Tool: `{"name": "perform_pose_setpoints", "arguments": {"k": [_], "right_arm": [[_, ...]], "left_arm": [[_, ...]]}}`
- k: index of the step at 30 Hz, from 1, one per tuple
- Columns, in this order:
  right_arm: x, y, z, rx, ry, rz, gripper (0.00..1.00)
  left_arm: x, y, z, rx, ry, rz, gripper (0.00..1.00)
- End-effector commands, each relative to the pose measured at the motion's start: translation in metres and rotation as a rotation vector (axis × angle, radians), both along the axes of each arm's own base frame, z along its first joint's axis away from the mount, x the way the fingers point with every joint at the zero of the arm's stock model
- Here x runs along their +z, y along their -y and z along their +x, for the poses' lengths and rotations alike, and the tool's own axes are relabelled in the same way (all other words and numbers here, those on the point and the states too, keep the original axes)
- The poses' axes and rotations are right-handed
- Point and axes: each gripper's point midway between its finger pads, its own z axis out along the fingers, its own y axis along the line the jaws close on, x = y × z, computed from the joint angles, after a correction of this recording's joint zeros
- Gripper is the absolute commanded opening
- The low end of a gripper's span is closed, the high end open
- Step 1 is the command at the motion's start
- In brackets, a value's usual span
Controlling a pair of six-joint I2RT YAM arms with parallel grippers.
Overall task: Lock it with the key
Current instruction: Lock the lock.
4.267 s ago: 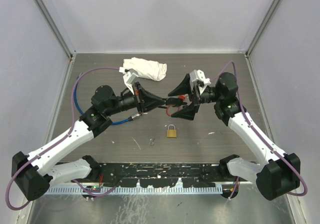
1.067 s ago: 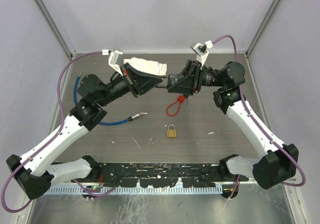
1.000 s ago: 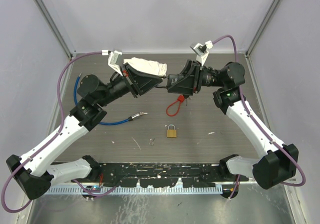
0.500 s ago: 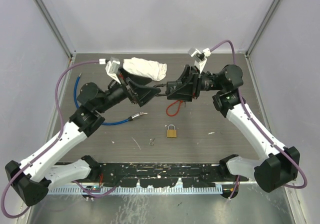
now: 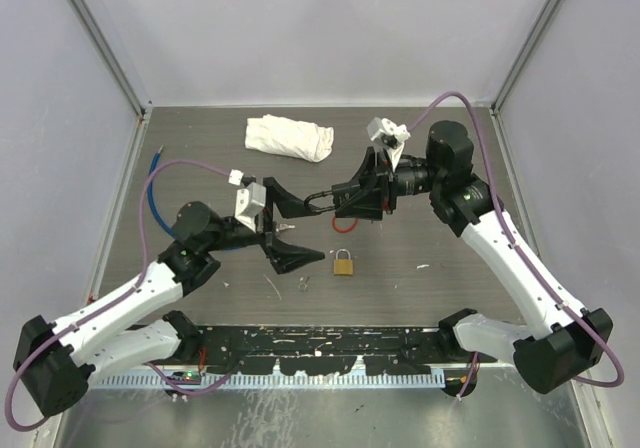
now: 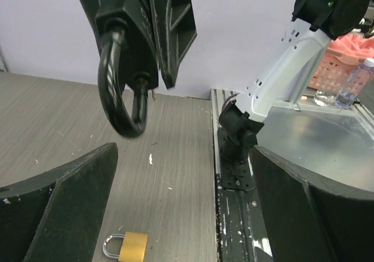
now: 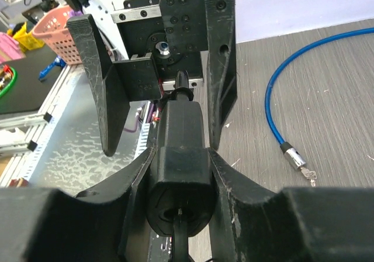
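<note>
Closest to the arms, a small gold lock (image 5: 343, 264) lies flat on the gray table (image 5: 450, 148). A tiny metal bit (image 5: 304, 284) lies just beside it. It is too small to tell what it is.

A little farther back is the left gripper (image 5: 308, 228). Its two fingers are spread far apart and nothing is between them. It points at the other gripper.

The right gripper (image 5: 347, 202) faces it. It pinches the body of a big black lock (image 6: 125, 22) and holds it up off the table. The round loop of this lock sticks out toward the left gripper, near its upper finger. I cannot tell if they touch. A red loop (image 5: 343, 226) shows just under the right gripper.

A blue cable (image 7: 270, 104) curves along the left side of the table. It has a metal end.

At the far edge lies a crumpled white cloth (image 5: 290, 136), well apart from both locks.
</note>
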Motion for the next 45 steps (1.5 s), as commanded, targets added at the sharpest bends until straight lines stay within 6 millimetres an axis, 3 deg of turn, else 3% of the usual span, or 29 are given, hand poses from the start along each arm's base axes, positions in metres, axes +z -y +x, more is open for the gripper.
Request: {"name": "perform_pose_setpoints", "arguments": {"k": [1,7,17,28,33,39,45], "right_arm": [[0.021,0.000,-0.013,0.008,0.204,0.021,0.01],[0.007,-0.007,-0.015,0.018,0.221,0.010,0.01],[0.012,-0.014,-0.006,-0.032,0.286,0.014,0.01],[0.030,-0.011,-0.002,-0.078,0.364,0.015,0.01],[0.030,-0.016,-0.008,-0.047,0.362,0.022,0.01],[0.026,-0.018,-0.010,-0.041,0.358,0.017,0.01],[0.007,-0.026,-0.010,-0.034,0.344,-0.012,0.01]], "left_arm": [[0.030,0.007,0.004,0.015,0.212,-0.099,0.98],[0.034,0.024,0.008,-0.001,0.208,-0.153,0.98],[0.022,0.038,0.014,0.031,0.192,-0.168,0.98],[-0.001,0.045,0.003,-0.054,0.182,-0.144,0.98],[-0.002,0.050,0.004,-0.079,0.164,-0.151,0.98],[-0.001,0.055,0.003,-0.101,0.150,-0.162,0.98],[-0.004,0.066,-0.001,-0.141,0.129,-0.152,0.99]]}}
